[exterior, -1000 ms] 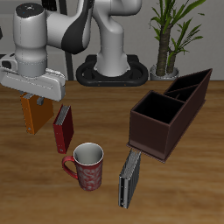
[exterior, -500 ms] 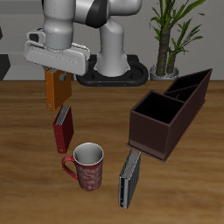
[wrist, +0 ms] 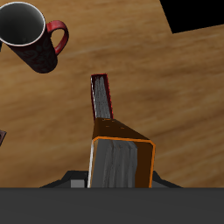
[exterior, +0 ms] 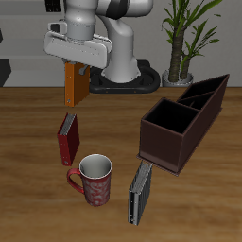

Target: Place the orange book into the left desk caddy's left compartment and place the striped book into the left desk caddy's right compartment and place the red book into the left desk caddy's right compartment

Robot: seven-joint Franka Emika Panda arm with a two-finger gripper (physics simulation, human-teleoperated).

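Fingers (exterior: 77,68) clamped on the orange book (exterior: 76,84) have carried it higher, farther back from the red book (exterior: 67,138).

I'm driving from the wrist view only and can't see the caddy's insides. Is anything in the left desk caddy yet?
Observer: No. In the exterior view both sections of the left desk caddy look empty.
Operator: Where's the striped book?
Observer: The striped book stands near the table's front edge, just in front of the caddy's lower end, beside the mug.
Operator: Is the orange book clear of the table?
Observer: Yes. The claw holds the orange book well above the table, behind the red book, which stands on the table.
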